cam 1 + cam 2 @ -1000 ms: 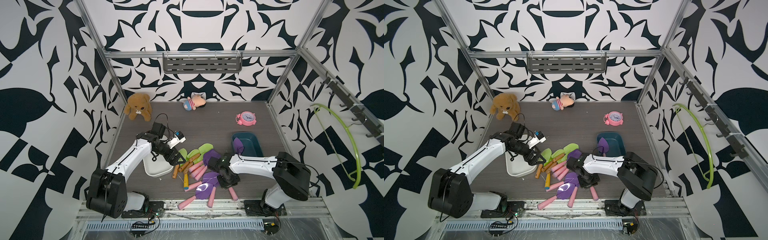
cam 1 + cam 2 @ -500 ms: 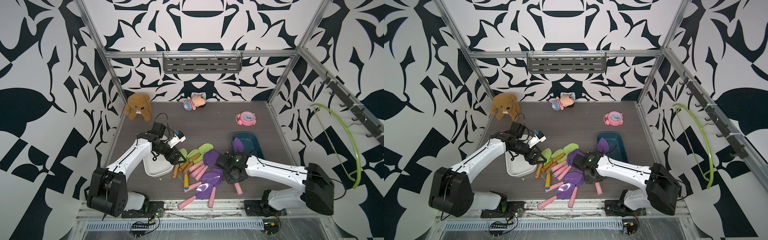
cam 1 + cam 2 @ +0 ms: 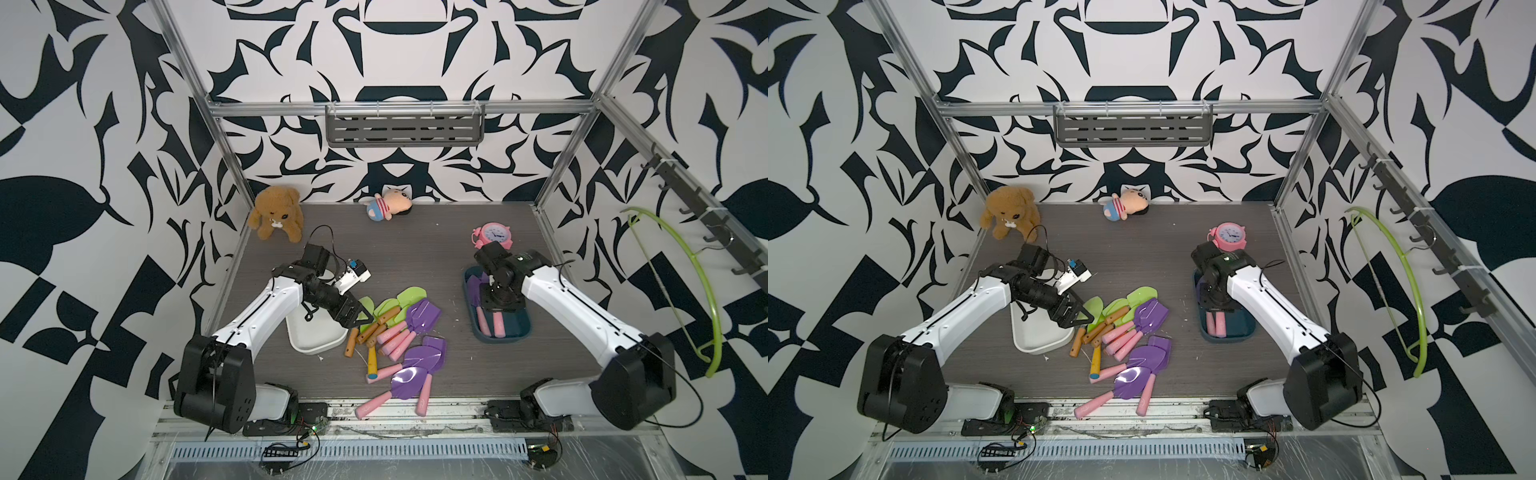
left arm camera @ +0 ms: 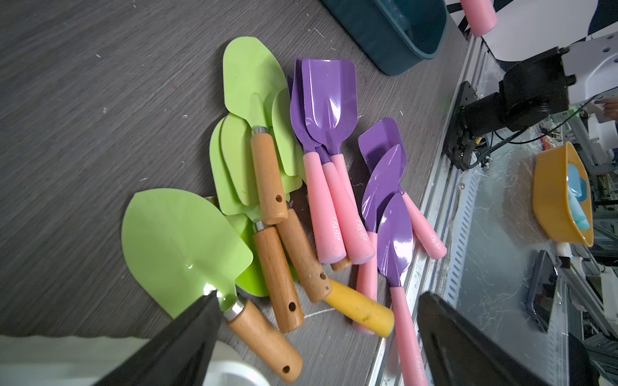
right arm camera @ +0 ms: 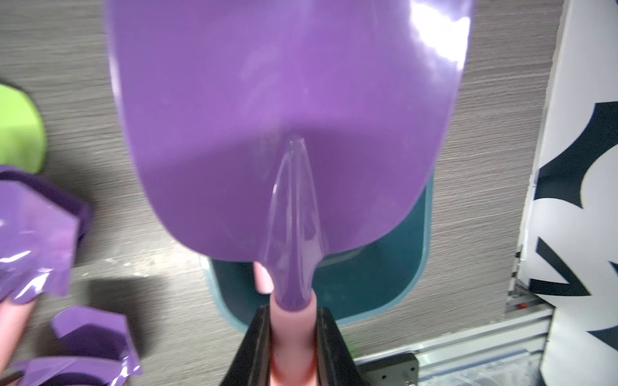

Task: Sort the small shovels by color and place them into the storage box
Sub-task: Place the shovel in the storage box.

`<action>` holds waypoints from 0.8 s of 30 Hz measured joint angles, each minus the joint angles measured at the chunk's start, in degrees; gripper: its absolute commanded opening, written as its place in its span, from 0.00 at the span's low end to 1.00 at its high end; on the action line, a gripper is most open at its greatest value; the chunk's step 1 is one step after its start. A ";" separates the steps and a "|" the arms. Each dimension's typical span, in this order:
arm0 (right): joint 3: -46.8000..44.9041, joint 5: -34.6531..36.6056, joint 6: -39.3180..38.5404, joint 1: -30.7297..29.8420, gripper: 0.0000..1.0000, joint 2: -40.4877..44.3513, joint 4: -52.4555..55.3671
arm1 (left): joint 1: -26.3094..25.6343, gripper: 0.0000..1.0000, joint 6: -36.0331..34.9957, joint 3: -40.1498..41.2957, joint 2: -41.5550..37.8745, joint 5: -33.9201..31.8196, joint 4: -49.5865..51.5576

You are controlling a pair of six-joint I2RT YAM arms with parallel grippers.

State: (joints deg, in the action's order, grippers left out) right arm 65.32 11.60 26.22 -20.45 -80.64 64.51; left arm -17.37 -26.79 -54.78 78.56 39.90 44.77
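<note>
I hold the right end effector point(image 5: 291, 320) clenched on the pink handle of a purple shovel point(image 5: 284, 133), directly above the teal storage box point(image 5: 384, 267). Another pink handle point(image 5: 262, 277) shows inside that box, under the blade. Hazard one: the wide blade hides the box's end, and I cannot tell whether it clears the rim. A release here may leave the shovel propped on the rim or tipped onto the desk point(image 5: 485, 150). Hazard two: the handle looks smooth and round and is gripped near the neck, so the blade may swing in the grip. The left end effector point(image 3: 355, 318) stands fully spread and empty, well apart from the teal storage box. It hangs over the green shovels point(image 4: 180, 240) at the far side of the pile from that box. Hazard three: these shovels overlap, so closing there may catch two handles or skid off a blade.
</note>
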 measured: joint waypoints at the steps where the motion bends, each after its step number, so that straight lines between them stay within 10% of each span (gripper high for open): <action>1: 0.00 -0.57 -1.29 1.46 0.18 -1.60 0.17 | 0.09 0.99 0.00 0.00 0.00 0.00 0.00; 24: 2.99 -4.39 -14.73 11.85 0.19 -18.75 -4.87 | 1.03 0.99 0.17 0.00 0.66 0.04 0.00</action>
State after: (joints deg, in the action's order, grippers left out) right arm 68.31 7.20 11.49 -8.60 -99.39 59.64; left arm -16.34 -26.61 -54.78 79.22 39.94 44.77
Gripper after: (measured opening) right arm 0.220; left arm 0.994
